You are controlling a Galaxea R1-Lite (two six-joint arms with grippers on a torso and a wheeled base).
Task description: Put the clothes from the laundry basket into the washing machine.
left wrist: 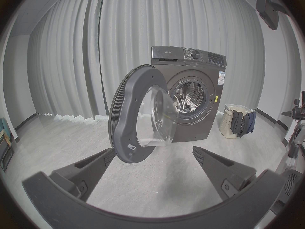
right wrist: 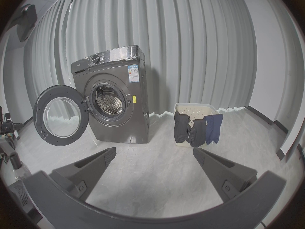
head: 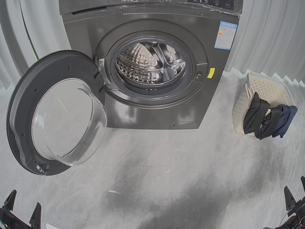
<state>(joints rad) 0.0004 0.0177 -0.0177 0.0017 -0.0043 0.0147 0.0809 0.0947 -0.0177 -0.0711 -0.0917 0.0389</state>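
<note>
A grey front-loading washing machine (head: 149,64) stands ahead, its round door (head: 54,112) swung wide to the left and its steel drum (head: 149,64) bare inside. To the machine's right a cream laundry basket (head: 268,86) sits on the floor with dark clothes (head: 268,118) draped over its front rim: black pieces and a navy one (right wrist: 213,128). My left gripper (head: 22,207) is low at the near left, open, holding nothing. My right gripper (head: 297,193) is low at the near right, open, well short of the basket (right wrist: 195,110).
Pale grey tiled floor (head: 159,175) lies open between me and the machine. White pleated curtains (right wrist: 190,48) hang behind the machine (left wrist: 190,93) and basket (left wrist: 230,118). The open door (left wrist: 139,115) juts out into the left side of the floor.
</note>
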